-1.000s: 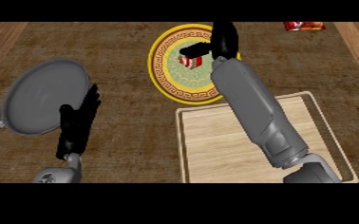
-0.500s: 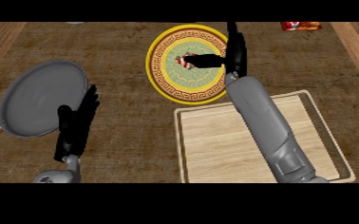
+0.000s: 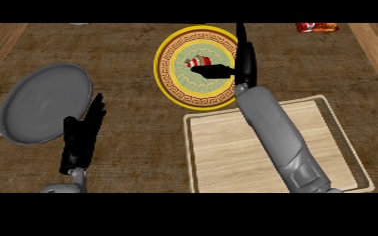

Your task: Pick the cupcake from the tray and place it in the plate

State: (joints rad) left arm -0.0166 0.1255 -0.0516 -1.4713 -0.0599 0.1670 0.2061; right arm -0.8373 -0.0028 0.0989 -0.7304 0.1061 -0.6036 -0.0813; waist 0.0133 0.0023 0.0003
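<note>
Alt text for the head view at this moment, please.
The right hand reaches over the yellow-rimmed plate, its thumb beside the cupcake lying there. The wooden tray sits nearer; the left hand rests open by a grey plate.

a kitchen; brown counter [image 3: 133, 55] carrying an ornate plate [image 3: 171, 80], wooden tray [image 3: 325, 130], grey dish [image 3: 40, 105]

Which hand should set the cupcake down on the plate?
Right. The right hand is over the yellow-rimmed plate with its thumb at the cupcake. The left hand rests open beside the grey dish, far from it.
</note>
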